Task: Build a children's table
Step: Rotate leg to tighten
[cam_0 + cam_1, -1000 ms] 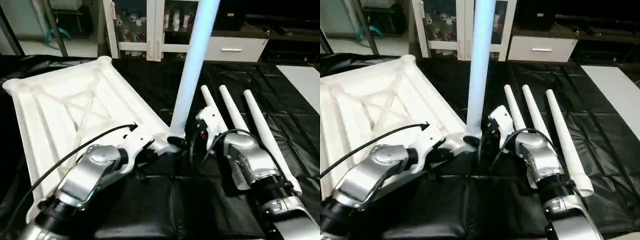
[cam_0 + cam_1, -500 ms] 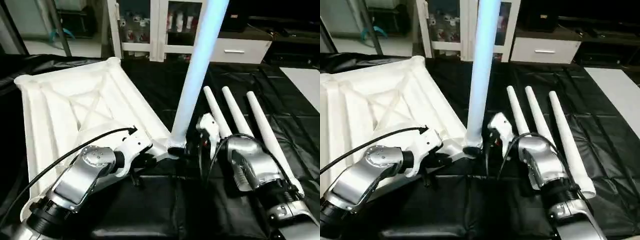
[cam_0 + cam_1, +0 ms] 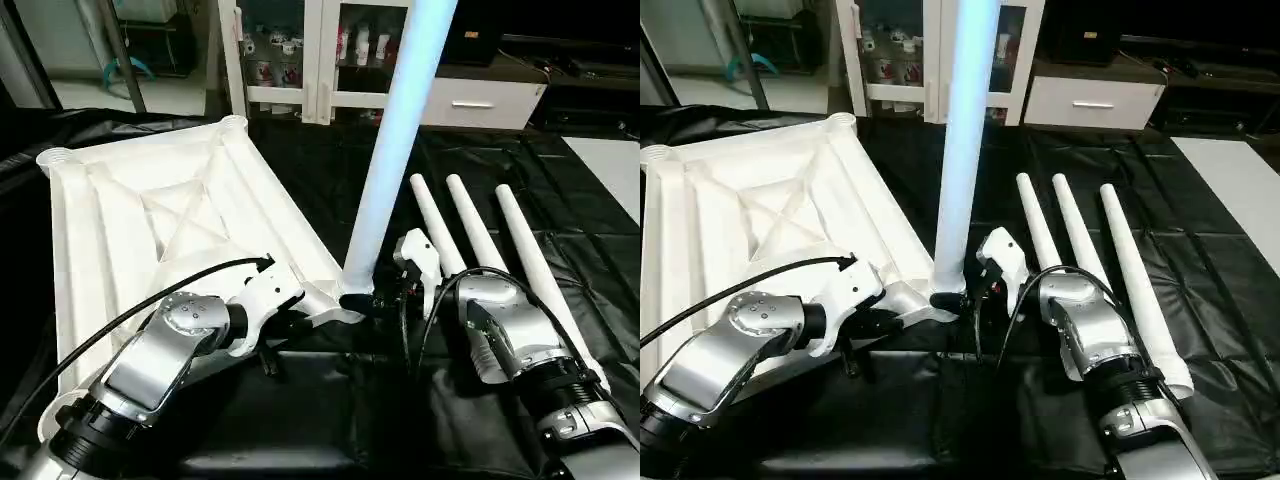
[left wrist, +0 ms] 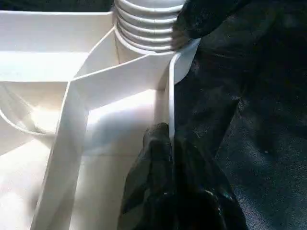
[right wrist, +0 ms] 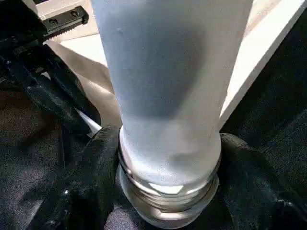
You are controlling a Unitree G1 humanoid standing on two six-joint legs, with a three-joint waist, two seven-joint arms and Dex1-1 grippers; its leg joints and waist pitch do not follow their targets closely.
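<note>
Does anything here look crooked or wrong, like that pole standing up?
The standing leg leans a little rather than rising square from the upturned tabletop. Its ribbed end shows above the corner socket, so it looks not fully seated. The right gripper clasps its base. The three spare legs lie neatly alongside.

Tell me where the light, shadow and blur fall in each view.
Left eye view: the upright leg reads bluish and bright. Right eye view: the tabletop is evenly lit, its ribs softly shadowed. Left wrist view: glare on the ribs, the near fingertip blurred. Right wrist view: the leg casts shadow on the tabletop behind it.
</note>
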